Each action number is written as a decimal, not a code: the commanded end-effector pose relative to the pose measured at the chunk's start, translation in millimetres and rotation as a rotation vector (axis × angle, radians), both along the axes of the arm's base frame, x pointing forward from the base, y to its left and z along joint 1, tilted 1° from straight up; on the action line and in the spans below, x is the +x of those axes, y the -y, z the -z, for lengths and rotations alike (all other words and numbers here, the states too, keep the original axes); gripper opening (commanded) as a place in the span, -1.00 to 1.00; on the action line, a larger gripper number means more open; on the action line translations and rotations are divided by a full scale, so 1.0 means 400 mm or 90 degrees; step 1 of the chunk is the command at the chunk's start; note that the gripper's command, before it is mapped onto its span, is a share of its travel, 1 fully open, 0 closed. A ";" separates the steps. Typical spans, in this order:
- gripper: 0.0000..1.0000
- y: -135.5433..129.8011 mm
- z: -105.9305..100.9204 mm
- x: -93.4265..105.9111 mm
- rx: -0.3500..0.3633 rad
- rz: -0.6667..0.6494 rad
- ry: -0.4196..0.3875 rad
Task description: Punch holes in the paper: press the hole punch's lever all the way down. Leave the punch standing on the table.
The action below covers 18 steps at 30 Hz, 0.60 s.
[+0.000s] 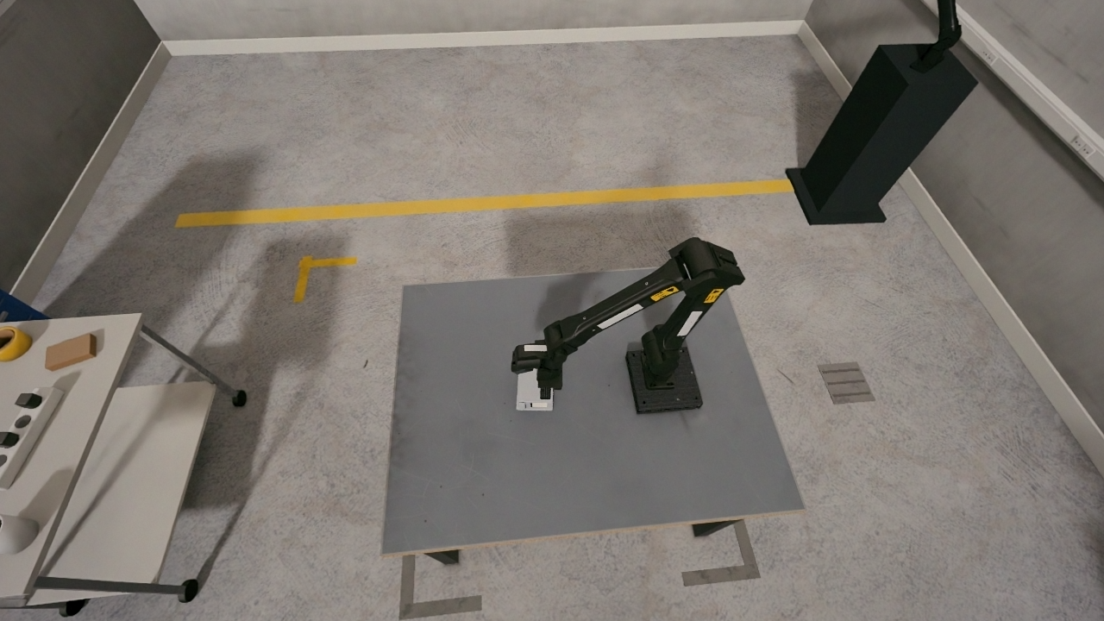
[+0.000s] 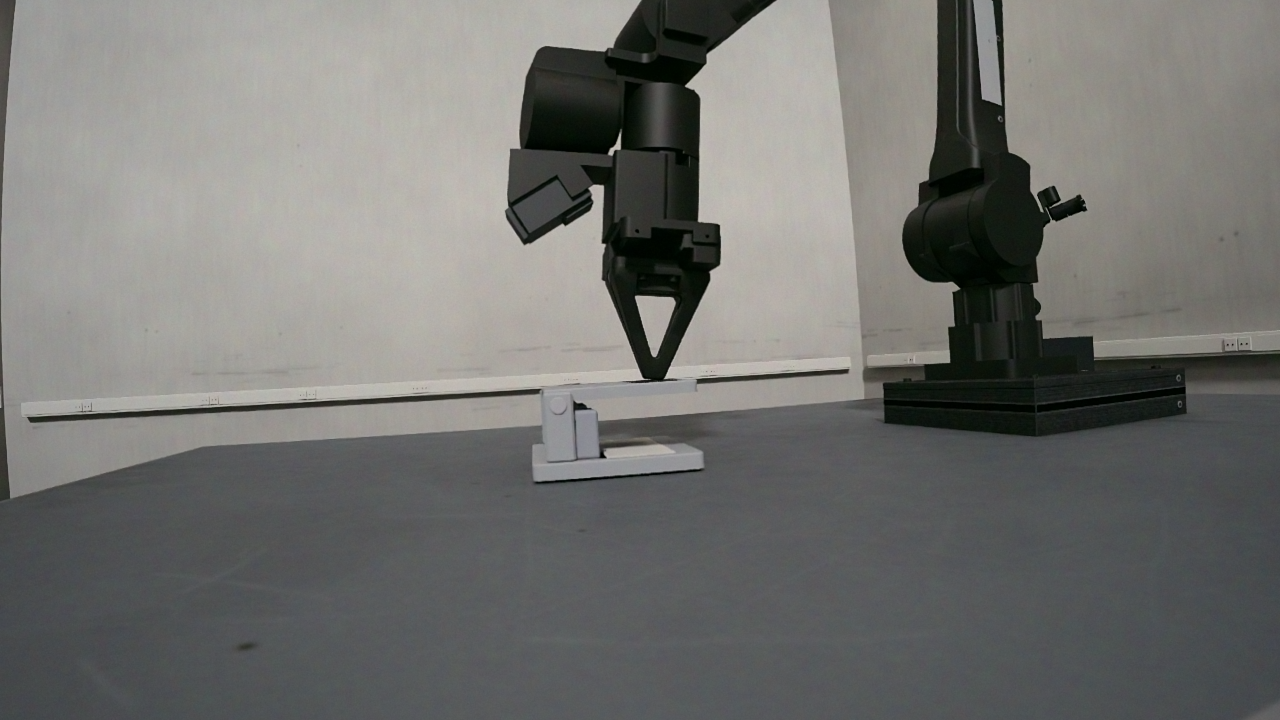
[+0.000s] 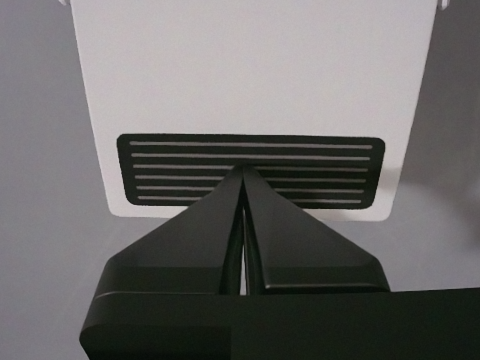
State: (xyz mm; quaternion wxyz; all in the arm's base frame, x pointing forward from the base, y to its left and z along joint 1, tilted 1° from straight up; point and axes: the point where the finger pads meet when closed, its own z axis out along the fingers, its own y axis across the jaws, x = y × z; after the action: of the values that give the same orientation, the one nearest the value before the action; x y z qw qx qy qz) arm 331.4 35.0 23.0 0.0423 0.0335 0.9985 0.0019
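Note:
A light grey hole punch (image 2: 615, 440) stands upright on the dark grey table, also seen from above in the top view (image 1: 535, 392). Its flat lever (image 2: 626, 387) lies about level, raised above the base, with a white sheet of paper (image 2: 637, 451) resting on the base under it. My gripper (image 2: 653, 371) is shut, points straight down, and its tips touch the lever's top near the free end. In the wrist view the closed fingertips (image 3: 243, 170) rest on the lever's black ribbed pad (image 3: 251, 171).
My arm's black base (image 1: 662, 379) is bolted to the table to the right of the punch. A white cart (image 1: 58, 432) with small items stands off the table to the left. A black pillar (image 1: 880, 127) stands at the far right.

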 end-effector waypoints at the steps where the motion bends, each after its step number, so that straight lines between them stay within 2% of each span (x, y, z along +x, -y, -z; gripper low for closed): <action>1: -1.00 0.027 0.088 -0.058 -0.012 0.007 -0.060; 8: -1.00 0.026 0.074 -0.057 -0.012 0.008 -0.065; 18: -1.00 0.023 0.028 -0.048 -0.013 0.013 -0.073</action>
State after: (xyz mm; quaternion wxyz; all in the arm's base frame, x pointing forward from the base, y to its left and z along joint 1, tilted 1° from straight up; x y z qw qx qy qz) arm 333.0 35.0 30.3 0.0323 0.0335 0.9989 0.0002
